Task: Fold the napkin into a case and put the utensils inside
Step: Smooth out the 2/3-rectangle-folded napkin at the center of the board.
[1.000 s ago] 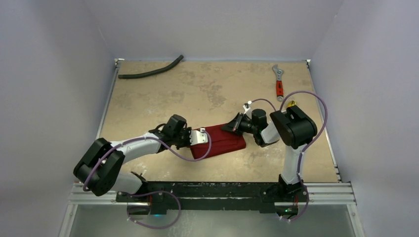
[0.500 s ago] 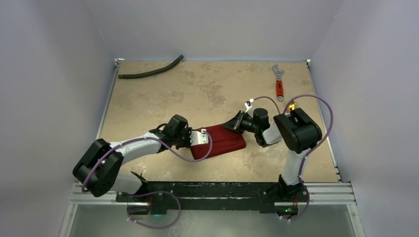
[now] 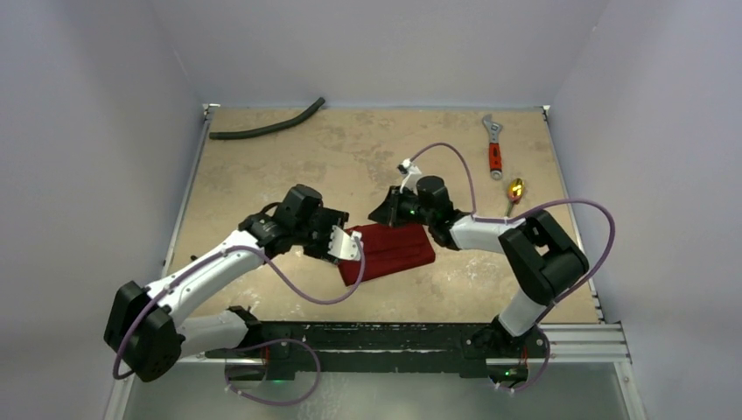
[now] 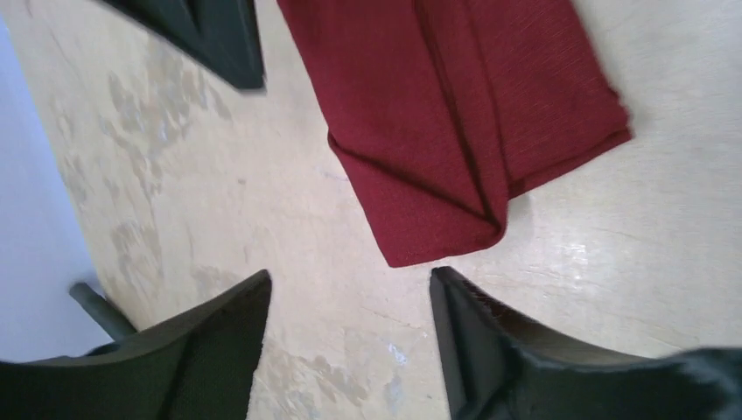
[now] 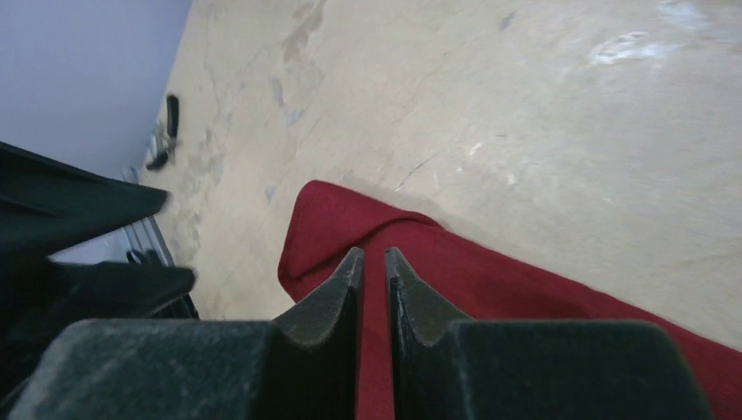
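So the folded napkin is lying flat on the table, a bit toward 6 o'clock from the middle. The left gripper sits at its 9 o'clock end, jaws spread wide and gripping nothing. The right gripper hangs over the 12 o'clock edge, jaws only a sliver apart with no cloth pinched. One gold utensil lies well off at the napkin's 2 o'clock, near the wrench.

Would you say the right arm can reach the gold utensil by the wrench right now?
Probably yes: the gold utensil lies uncovered on the table, apart from the wrench, close beside that arm's forearm.
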